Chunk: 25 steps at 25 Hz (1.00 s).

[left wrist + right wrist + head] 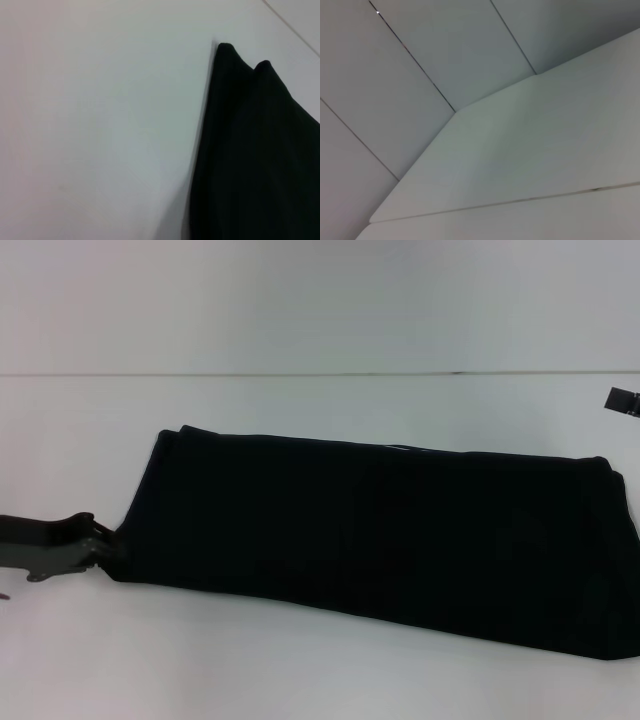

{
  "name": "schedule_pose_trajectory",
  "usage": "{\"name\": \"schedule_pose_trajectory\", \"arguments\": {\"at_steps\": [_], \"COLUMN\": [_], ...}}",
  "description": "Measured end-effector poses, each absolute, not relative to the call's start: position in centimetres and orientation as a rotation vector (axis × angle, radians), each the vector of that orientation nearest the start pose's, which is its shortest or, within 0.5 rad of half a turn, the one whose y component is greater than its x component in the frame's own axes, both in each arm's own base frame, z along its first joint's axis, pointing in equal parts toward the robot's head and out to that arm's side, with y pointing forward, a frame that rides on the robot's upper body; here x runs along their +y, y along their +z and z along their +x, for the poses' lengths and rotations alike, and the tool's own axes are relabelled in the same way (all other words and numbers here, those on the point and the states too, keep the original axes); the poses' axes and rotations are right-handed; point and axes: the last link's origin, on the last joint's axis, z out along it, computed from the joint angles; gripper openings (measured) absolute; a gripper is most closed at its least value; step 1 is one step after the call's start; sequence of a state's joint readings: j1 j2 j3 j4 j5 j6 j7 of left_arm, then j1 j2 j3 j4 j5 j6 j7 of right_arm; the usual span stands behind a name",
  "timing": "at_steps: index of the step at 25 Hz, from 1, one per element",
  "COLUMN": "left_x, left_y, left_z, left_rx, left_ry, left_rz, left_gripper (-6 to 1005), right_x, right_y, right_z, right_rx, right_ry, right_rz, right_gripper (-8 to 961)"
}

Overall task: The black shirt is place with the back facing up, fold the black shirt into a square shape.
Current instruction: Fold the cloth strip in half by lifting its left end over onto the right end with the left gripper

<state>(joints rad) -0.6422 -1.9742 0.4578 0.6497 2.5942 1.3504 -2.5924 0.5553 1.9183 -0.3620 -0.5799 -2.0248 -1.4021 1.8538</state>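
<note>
The black shirt (pixel 380 530) lies on the white table (pixel 300 660), folded into a long band that runs from the left across to the right edge of the head view. My left gripper (pixel 103 545) is low at the band's near left corner, touching its edge. The left wrist view shows the shirt's folded end (pixel 255 150) on the table, with two small fabric peaks at its far corner. Only a small black part of my right gripper (pixel 624 400) shows at the right edge, raised above and behind the shirt's right end. The right wrist view shows no shirt.
The table's far edge (pixel 300 374) meets a pale wall. The right wrist view shows wall panels (pixel 420 60) and the bare tabletop (pixel 545 150).
</note>
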Motion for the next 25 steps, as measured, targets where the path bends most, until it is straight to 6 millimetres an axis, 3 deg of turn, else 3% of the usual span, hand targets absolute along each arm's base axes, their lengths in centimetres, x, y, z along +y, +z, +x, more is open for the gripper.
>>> {"name": "schedule_pose_trajectory", "arguments": {"at_steps": [2, 5, 14, 19, 21, 25], "left_x": [36.1, 36.0, 36.2, 35.7, 34.5, 33.0], "left_y": [4.8, 4.9, 6.7, 9.5, 12.4, 14.6], "left_z": [-33.5, -33.6, -34.9, -36.7, -38.2, -39.4], "left_rx": [2.600, 2.588, 2.488, 2.549, 2.624, 2.707], "left_ry": [0.339, 0.316, 0.242, 0.165, 0.052, 0.031], "left_rz": [2.349, 2.375, 2.657, 2.800, 2.878, 2.898], "left_gripper": [324, 93, 19, 12, 12, 16], "right_x": [37.0, 37.0, 37.9, 39.0, 39.4, 40.1], "right_y": [9.8, 9.6, 7.4, 6.0, 5.6, 5.3], "right_z": [31.9, 31.8, 30.3, 28.8, 28.3, 27.4], "right_rx": [1.274, 1.275, 1.266, 1.246, 1.242, 1.232], "right_ry": [0.860, 0.865, 0.935, 0.952, 0.954, 0.959], "right_rz": [-2.111, -2.110, -2.089, -2.097, -2.103, -2.114], "right_gripper": [909, 908, 908, 909, 909, 909]}}
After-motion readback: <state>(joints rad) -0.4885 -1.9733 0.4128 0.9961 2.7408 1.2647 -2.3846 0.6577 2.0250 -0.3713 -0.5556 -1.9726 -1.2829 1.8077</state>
